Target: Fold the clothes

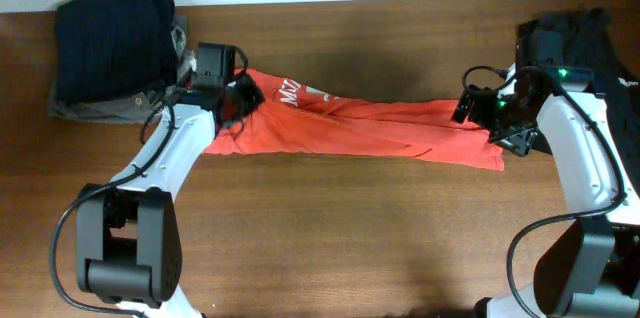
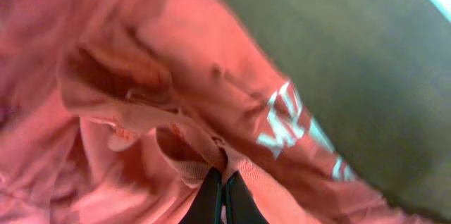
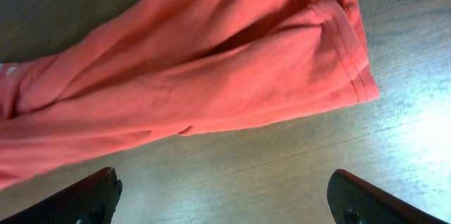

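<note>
Surface: a brown wooden table (image 1: 350, 248) seen from above, with a pale strip running along its far edge.
T-shirt: the orange-red T-shirt (image 1: 370, 128) lies on the table, bunched into a long, narrow, creased band. It runs across the middle from far left to slightly nearer on the right.
Lettering: white lettering (image 1: 290, 95) shows on the left part of the band. In the left wrist view it is blurred and unreadable (image 2: 289, 122).
Left gripper: the left gripper (image 1: 240, 98) sits at the left end of the shirt. In its own view the two dark fingers (image 2: 211, 203) are pressed together, with a fold of orange cloth pinched between them.
Right gripper: the right gripper (image 1: 490, 123) is at the right end of the band. In the right wrist view its fingers (image 3: 91, 196) are spread wide apart above bare wood and grip nothing.
Hem: the stitched shirt edge (image 3: 356, 62) lies flat on the table, just beyond those fingers.
Far left: a folded dark navy garment (image 1: 110, 33) rests on a grey garment (image 1: 100, 106), near the left gripper.
Far right: a black garment (image 1: 580, 43) lies heaped at the table's right edge, behind the right arm.
</note>
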Tool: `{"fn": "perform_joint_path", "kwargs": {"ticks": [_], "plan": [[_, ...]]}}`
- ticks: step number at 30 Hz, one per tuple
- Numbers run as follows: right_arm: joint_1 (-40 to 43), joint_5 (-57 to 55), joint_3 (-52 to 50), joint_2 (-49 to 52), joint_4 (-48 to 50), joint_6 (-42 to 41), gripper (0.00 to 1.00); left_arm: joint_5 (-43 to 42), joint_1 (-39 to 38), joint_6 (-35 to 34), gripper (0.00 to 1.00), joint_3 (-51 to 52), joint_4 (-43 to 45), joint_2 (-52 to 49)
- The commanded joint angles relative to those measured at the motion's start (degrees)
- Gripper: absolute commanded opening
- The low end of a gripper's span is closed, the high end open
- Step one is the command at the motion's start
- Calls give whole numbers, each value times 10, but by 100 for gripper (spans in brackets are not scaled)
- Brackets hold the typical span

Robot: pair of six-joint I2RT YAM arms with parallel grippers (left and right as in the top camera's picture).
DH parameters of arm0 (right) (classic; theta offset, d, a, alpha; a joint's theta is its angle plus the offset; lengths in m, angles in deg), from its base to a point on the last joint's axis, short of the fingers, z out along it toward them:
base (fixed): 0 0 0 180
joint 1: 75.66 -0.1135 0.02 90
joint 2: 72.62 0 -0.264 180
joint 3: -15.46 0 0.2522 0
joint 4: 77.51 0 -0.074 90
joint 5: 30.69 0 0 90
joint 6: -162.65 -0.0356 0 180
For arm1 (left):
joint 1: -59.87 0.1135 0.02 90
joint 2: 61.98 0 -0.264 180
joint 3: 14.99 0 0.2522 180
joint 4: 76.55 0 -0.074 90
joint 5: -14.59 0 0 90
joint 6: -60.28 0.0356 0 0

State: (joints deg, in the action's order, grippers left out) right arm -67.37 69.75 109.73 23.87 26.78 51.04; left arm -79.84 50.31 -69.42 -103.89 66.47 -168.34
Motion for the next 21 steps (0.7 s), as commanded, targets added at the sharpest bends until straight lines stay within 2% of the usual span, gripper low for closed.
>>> {"fn": "perform_joint_path", "kwargs": {"ticks": [1, 2, 3, 5, 6, 11, 12, 16, 21], "plan": [[-5, -7, -8, 4, -7, 4, 98, 44, 2, 31, 22, -10, 18, -9], [-5, -7, -10, 4, -9, 4, 98, 44, 2, 42, 57, -10, 26, -10], [-5, -7, -12, 4, -9, 4, 98, 43, 2, 56, 76, -10, 32, -12], [-5, -7, -19, 4, -8, 4, 98, 43, 2, 78, 94, -10, 40, -13], [-5, -7, -23, 4, -7, 4, 98, 43, 2, 85, 98, -10, 41, -13], [-5, -7, -54, 4, 6, 4, 98, 42, 2, 105, 98, -10, 29, -13], [-5, -7, -61, 4, 6, 4, 98, 40, 2, 105, 95, -10, 15, -13], [-5, 18, -79, 4, -3, 3, 97, 38, 2, 105, 71, -10, -43, -14], [-5, 72, -98, 4, 20, -29, 97, 39, 2, 110, 71, -10, -63, -25]]}}
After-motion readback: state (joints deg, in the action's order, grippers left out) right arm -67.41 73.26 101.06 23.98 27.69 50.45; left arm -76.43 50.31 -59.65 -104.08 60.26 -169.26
